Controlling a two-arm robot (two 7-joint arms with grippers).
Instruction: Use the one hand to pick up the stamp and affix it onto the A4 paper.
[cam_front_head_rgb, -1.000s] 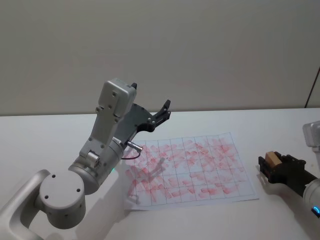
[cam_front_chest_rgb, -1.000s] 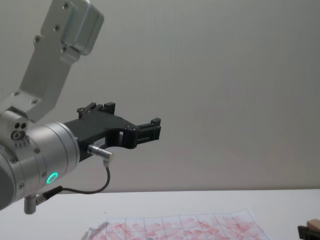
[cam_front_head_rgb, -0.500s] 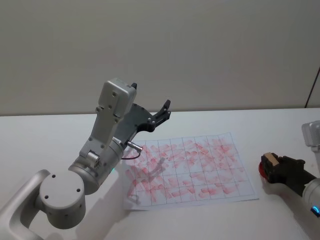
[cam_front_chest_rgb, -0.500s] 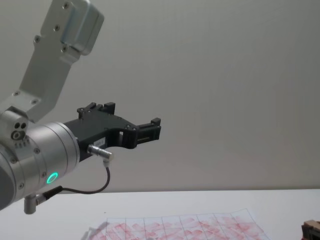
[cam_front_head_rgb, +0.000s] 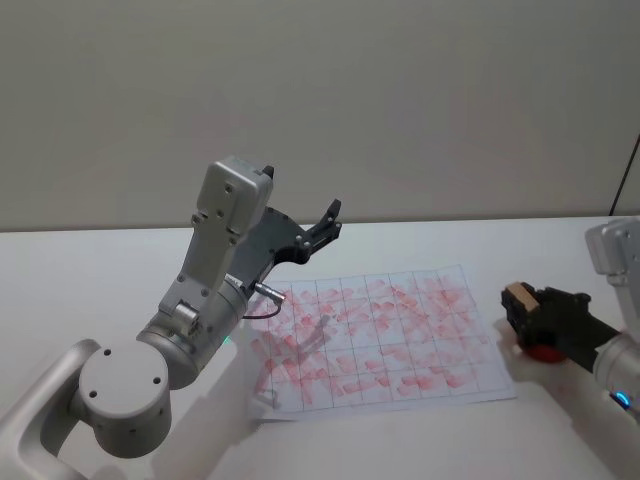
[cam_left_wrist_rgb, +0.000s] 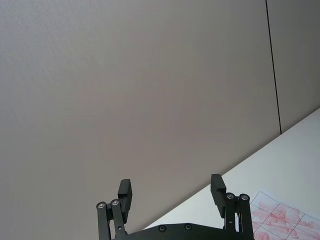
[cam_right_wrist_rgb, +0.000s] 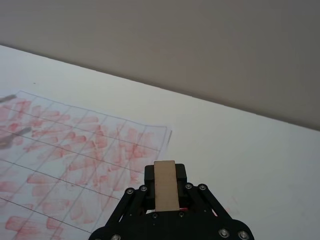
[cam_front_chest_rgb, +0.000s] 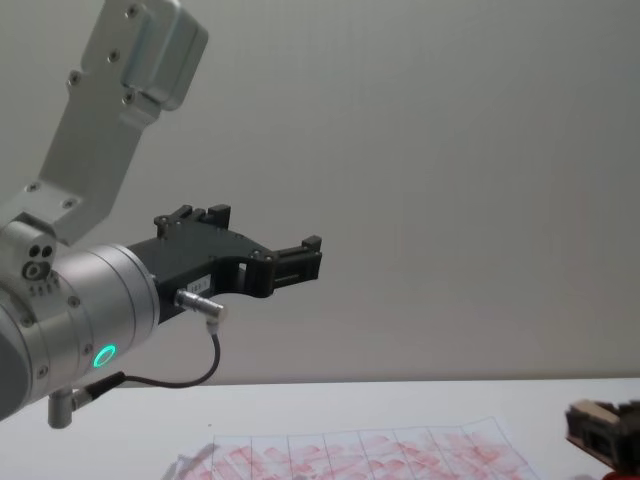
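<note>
Currently the right gripper (cam_front_head_rgb: 522, 310) is clamped on the stamp (cam_front_head_rgb: 517, 296), which sits between its fingers at the tips. The A4 paper (cam_front_head_rgb: 380, 340) lies flat just ahead of those tips, its right edge nearest them. A red round object (cam_front_head_rgb: 543, 351) lies beneath the gripper. The left gripper (cam_front_head_rgb: 325, 224) hangs raised well apart from it, fingers spread.

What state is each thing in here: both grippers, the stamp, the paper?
right gripper: shut on the stamp, low beside the paper's right edge.
stamp: clamped between the right gripper's fingers, not yet on the paper.
A4 paper: lying flat on the table, grid cells already covered in red marks.
left gripper: open, empty, raised above the table.
</note>
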